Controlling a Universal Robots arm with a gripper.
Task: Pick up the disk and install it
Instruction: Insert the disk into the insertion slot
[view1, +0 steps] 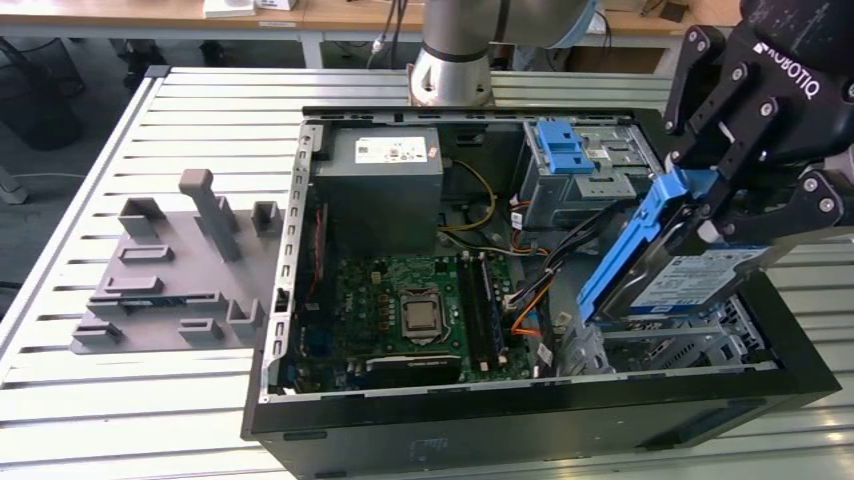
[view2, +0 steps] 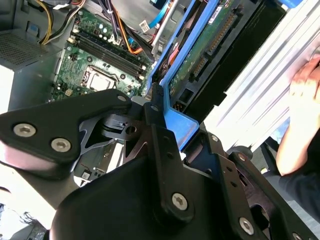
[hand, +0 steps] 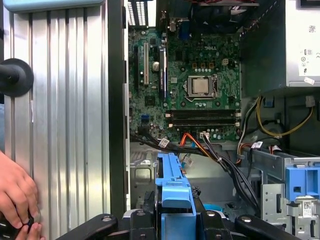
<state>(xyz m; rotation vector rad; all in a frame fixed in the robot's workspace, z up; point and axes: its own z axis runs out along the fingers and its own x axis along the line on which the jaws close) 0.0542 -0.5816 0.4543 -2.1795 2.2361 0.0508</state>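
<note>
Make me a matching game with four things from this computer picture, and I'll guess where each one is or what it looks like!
Things:
1. the disk
2. motherboard
3. power-supply box
4. plastic fixture

Descriptions:
A. green, lying flat inside the computer case
B. grey, on the table, outside the case at the exterior view's left
C. held tilted by the gripper, over the case at the exterior view's right
D. grey box with a white sticker, inside the case

Pairs: 1-C, 2-A, 3-D, 4-B
</note>
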